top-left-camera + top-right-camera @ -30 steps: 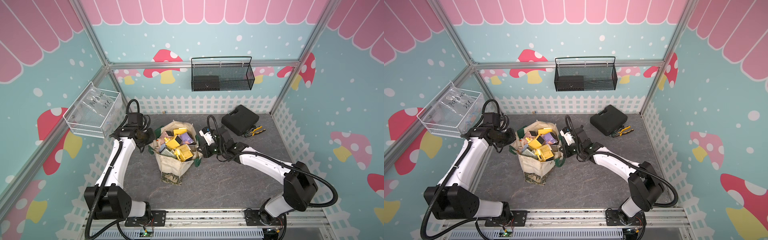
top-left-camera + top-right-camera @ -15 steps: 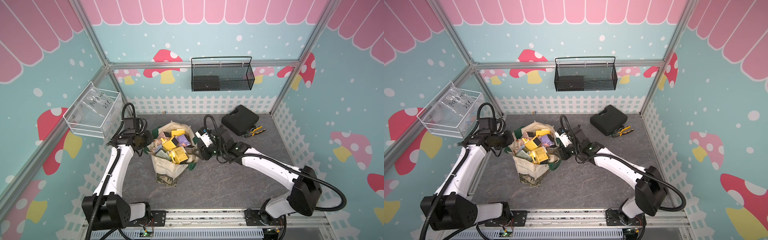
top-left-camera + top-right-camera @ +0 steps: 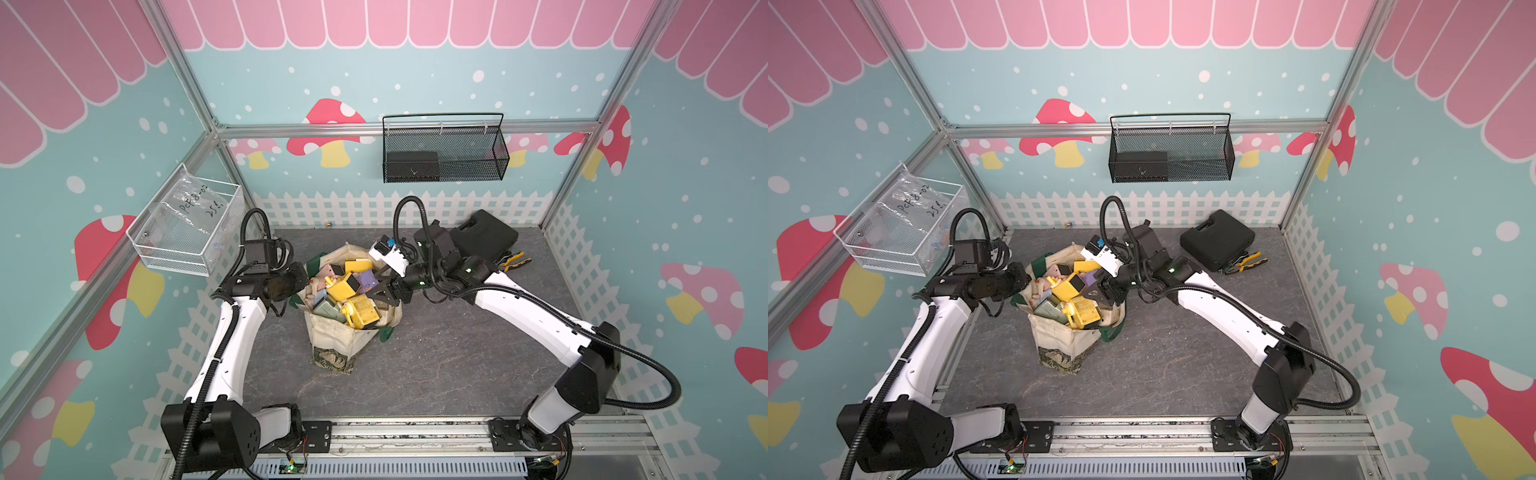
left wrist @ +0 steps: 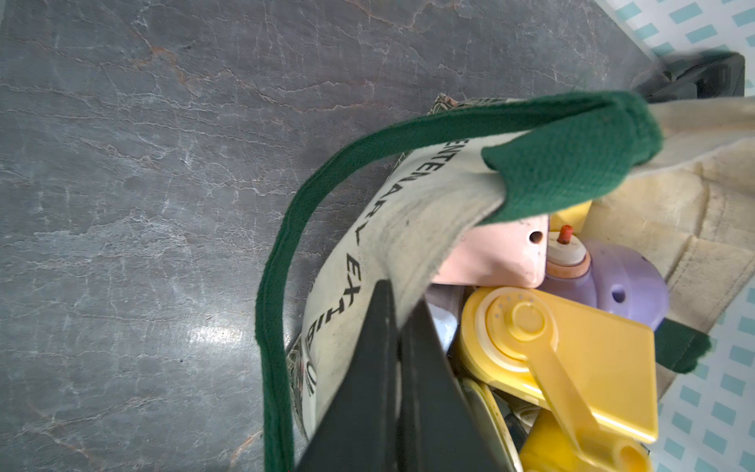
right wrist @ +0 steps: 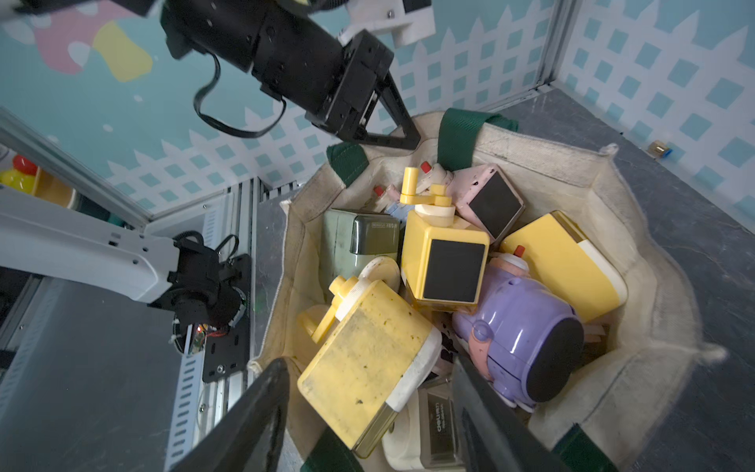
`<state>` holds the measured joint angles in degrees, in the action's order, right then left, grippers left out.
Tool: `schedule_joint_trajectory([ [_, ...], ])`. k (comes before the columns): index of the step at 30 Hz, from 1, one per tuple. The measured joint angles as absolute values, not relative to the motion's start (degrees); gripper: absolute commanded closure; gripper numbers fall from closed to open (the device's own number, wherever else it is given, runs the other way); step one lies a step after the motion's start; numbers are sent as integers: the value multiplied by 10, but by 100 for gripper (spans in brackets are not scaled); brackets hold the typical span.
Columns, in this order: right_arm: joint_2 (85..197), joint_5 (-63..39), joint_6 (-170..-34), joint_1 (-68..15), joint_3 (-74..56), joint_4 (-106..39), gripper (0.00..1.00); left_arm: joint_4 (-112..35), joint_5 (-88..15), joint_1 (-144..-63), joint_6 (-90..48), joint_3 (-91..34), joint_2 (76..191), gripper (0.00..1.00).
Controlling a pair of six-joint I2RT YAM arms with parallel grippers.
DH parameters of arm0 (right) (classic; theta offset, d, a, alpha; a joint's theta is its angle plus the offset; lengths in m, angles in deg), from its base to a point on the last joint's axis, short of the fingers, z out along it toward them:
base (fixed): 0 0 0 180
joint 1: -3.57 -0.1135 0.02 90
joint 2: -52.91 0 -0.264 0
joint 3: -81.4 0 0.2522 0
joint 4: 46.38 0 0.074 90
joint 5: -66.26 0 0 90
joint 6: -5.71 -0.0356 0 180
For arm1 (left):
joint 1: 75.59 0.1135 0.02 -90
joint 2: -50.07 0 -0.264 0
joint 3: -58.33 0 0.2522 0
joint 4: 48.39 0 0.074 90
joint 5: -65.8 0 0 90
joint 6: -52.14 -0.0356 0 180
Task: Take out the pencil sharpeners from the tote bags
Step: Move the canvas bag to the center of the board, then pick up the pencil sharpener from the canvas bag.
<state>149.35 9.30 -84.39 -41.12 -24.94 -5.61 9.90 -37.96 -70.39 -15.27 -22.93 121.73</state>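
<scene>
- Right wrist view: my right gripper (image 5: 369, 363) hangs wide open over the mouth of the tote bag (image 5: 637, 253) with nothing in it. Its fingers straddle a speckled yellow sharpener (image 5: 367, 327) that lies tilted against the bag's near rim.
- Just beside the far finger sits a purple sharpener (image 5: 519, 331). Behind these, a yellow one with a black face (image 5: 445, 253) stands upright, flanked by a sage green one (image 5: 355, 241) and a pink one (image 5: 486, 196).
- In both top views the pencil sharpeners (image 3: 347, 291) are heaped inside the bag, and the topmost rise level with its rim.
- My left gripper (image 4: 398, 310) is clamped tight on the bag's canvas rim, next to a dark green strap (image 4: 282, 286), on the side opposite my right gripper.
- The bag stands mid-floor. Bare grey table (image 3: 457, 357) lies open in front of it and to its right, while my left arm runs close along the left fence.
- A black case (image 3: 1219, 239) and yellow-handled pliers (image 3: 1246, 262) lie near the back right corner, behind my right arm and well apart from the bag.
- A black mesh basket (image 3: 442, 153) and a white wire basket (image 3: 183, 232) hang on the walls above the floor.
</scene>
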Motion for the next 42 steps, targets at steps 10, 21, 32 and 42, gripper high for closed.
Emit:
schedule_joint_trajectory([
  [10,1619,139,-625,-411,-392,82,24,96,-388,-700,-149,-228,1217,100],
  [21,1732,203,-470,-408,-530,203,21,92,-399,-691,-141,-224,1217,100],
  [32,1717,240,-445,-409,-486,235,16,92,-399,-691,-140,-224,1217,100],
  [42,1701,231,-445,-424,-448,237,14,92,-399,-691,-140,-224,1217,100],
])
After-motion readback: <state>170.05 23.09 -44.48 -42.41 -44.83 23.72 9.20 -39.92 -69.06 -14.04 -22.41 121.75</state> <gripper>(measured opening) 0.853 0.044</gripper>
